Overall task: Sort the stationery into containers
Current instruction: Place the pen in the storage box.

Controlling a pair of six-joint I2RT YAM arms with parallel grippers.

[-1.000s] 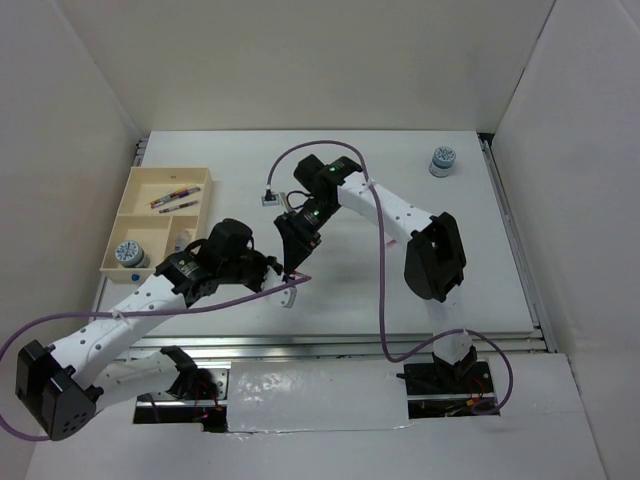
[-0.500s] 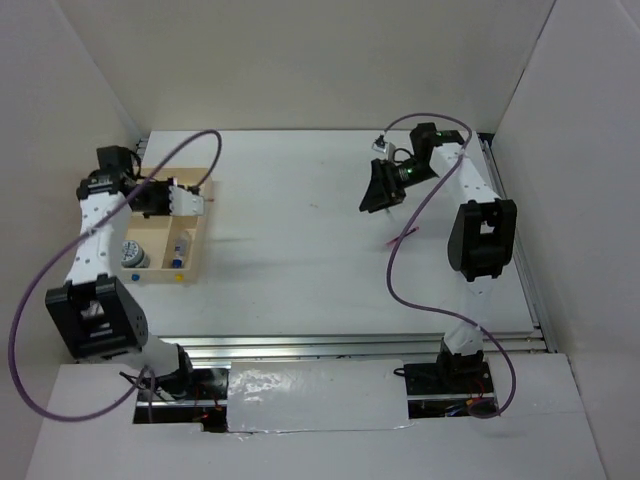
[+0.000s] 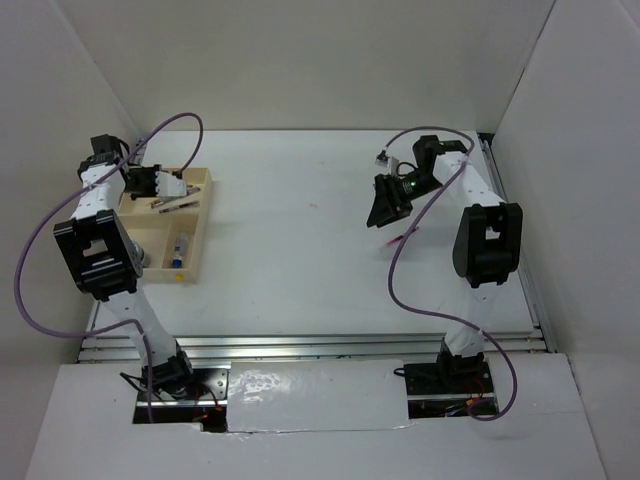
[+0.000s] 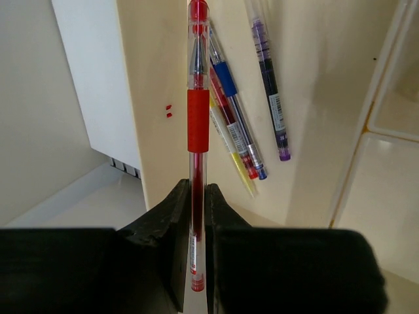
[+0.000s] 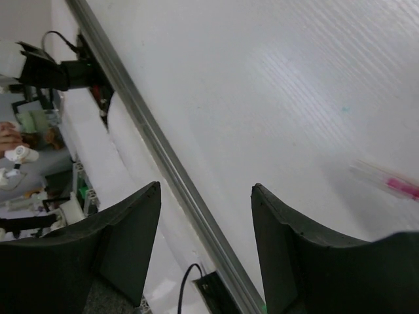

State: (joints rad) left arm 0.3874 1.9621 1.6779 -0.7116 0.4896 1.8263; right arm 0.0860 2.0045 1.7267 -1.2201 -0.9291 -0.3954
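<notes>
Two risks stand out. The left pincer [image 4: 197, 216] is clamped on a red pen [image 4: 198, 118], gripping it near the tail, so most of the barrel sticks out ahead unsupported. In the left wrist view the pen hangs over the pen compartment, right beside the pens lying in it. In that compartment a blue-grip pen [image 4: 226, 78], a purple pen [image 4: 272, 98] and a yellow pen [image 4: 230, 147] lie close together, partly overlapping. Released here, the red pen should drop into the compartment, beside the other pens. No shift toward the compartment's middle looks needed first. The tail grip also means the pen can swing in the jaws if its tip knocks the wall. Second risk: the right pincer [image 5: 206, 190] hangs over bare worktop with jaws spread wide, holding nothing. A pink pen [image 5: 393, 184] lies flat at the far edge of its view, blurred. A straight descent from here would likely miss it or clip one end and flick it away, since a thin round barrel rolls easily. In the top view the right arm's purple cable [image 3: 390, 275] passes right by that pen and could drag it.
</notes>
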